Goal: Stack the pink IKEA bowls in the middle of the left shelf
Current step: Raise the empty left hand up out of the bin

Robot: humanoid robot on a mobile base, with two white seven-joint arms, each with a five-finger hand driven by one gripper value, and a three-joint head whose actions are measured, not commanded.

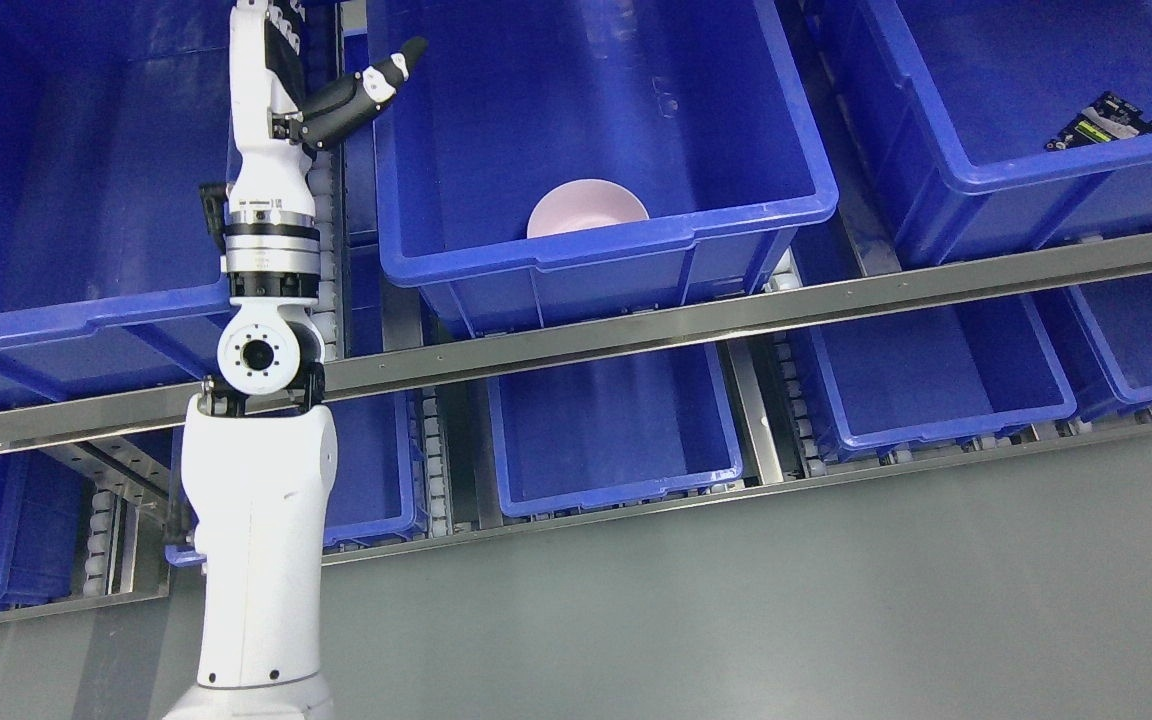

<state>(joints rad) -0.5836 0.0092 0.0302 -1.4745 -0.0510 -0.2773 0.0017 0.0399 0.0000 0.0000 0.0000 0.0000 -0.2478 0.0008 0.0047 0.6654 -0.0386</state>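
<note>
A pale pink bowl [586, 208] sits upright against the front wall of the middle blue bin [636, 240] on the upper shelf; the bin's rim hides its lower part. My left arm rises from the bottom left. Its hand [336, 60] is high between the left and middle bins, to the left of the bowl and apart from it. The thumb [376, 85] sticks out to the right and holds nothing. The other fingers run out past the top edge.
A slanted metal shelf rail [736, 315] runs under the upper bins. Large blue bins stand at the left [66, 320] and right [1036, 170]; the right one holds a small dark packet [1101, 120]. More blue bins [616, 440] fill the lower shelf above the grey floor.
</note>
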